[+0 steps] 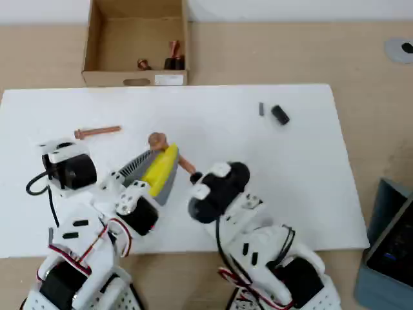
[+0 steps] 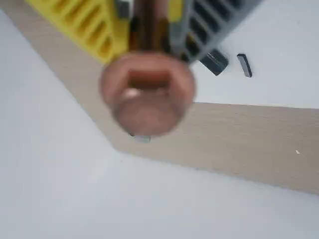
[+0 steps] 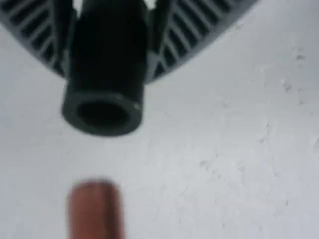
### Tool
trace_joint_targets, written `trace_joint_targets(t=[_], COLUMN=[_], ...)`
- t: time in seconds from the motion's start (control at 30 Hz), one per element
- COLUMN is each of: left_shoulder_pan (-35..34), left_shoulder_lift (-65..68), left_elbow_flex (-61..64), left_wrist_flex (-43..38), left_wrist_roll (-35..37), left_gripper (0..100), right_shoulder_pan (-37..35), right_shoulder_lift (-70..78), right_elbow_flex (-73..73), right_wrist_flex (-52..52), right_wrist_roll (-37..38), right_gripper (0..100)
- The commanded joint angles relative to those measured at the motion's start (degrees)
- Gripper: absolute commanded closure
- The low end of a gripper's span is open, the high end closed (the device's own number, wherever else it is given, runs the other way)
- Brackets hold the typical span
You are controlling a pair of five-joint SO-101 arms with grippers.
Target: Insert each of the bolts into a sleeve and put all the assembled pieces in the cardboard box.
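My left gripper [image 1: 166, 157], with one yellow and one grey finger, is shut on a copper bolt [image 1: 157, 139] above the white mat; in the left wrist view the bolt's head [image 2: 147, 92] faces the camera. My right gripper [image 1: 195, 177] is shut on a black sleeve [image 3: 103, 74], whose open end points at the bolt's shaft tip [image 3: 94, 209], a short gap apart. A second bolt [image 1: 97, 132] lies on the mat at the left. Another black sleeve [image 1: 279, 115] lies at the far right. The cardboard box [image 1: 90, 45] holds assembled pieces [image 1: 174, 59].
The white mat [image 1: 290, 181] covers most of the wooden table. A small grey piece [image 1: 261, 108] lies beside the loose sleeve. A blue-grey case [image 1: 387, 239] stands off the mat at the right edge. A round grey disc [image 1: 400, 49] sits at the far right corner.
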State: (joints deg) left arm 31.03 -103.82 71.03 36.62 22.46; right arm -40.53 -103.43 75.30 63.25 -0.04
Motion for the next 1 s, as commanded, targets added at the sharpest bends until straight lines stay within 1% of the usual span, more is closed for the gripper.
trace_joint_targets(t=[0.0, 0.27, 0.57, 0.67, 0.8, 0.9, 0.97], left_shoulder_pan=[0.4, 0.1, 0.0, 0.7, 3.8, 5.9, 6.2], left_shoulder_lift=[-0.7, -0.7, -0.7, -0.7, -0.7, -0.7, -0.7], left_elbow_flex=[-0.5, 2.0, 4.2, 5.1, 7.6, 9.8, 10.5], left_wrist_flex=[-1.3, -1.3, -1.7, -1.5, -1.3, -1.3, -1.3], left_wrist_roll=[0.1, 0.0, -0.1, -0.1, -0.4, -4.3, -4.8], left_gripper=[100, 100, 100, 100, 100, 100, 100], right_shoulder_pan=[-0.2, -0.5, -0.5, -0.6, -2.6, -3.3, -3.3], right_shoulder_lift=[-8.0, -8.0, -8.0, -8.0, -8.0, -8.0, -8.0], right_elbow_flex=[-1.5, -1.7, -2.6, -2.6, -2.6, -2.6, -2.9], right_wrist_flex=[-3.3, -6.6, -7.4, -7.4, -7.5, -7.6, -7.6], right_wrist_roll=[2.7, 6.9, 7.0, 7.0, 8.4, 10.7, 10.8], right_gripper=[98.9, 98.9, 98.9, 98.9, 98.9, 98.9, 98.9])
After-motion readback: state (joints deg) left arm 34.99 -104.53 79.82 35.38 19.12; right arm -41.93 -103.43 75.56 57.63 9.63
